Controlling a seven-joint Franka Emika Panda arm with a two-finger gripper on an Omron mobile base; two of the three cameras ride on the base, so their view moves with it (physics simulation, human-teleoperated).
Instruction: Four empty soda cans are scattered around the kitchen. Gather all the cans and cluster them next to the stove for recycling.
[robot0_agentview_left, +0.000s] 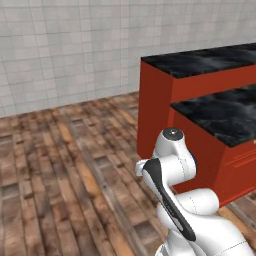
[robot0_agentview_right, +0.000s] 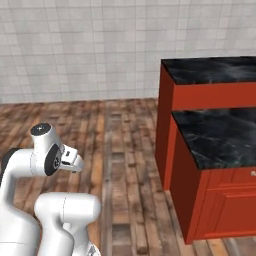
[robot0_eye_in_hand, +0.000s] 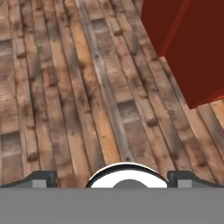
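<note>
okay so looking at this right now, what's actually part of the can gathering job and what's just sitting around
Part of the job:
- gripper, open, holding nothing, over the wood floor

Just there:
- red cabinets
- black marbled counters
- white tile wall

Glossy white arm of rounded, bulbous shells. Dark grey disc cap on the topmost joint, black curved band down one link. Black ring around a joint in the right base view. Small dark fingertips, grey-faced.
</note>
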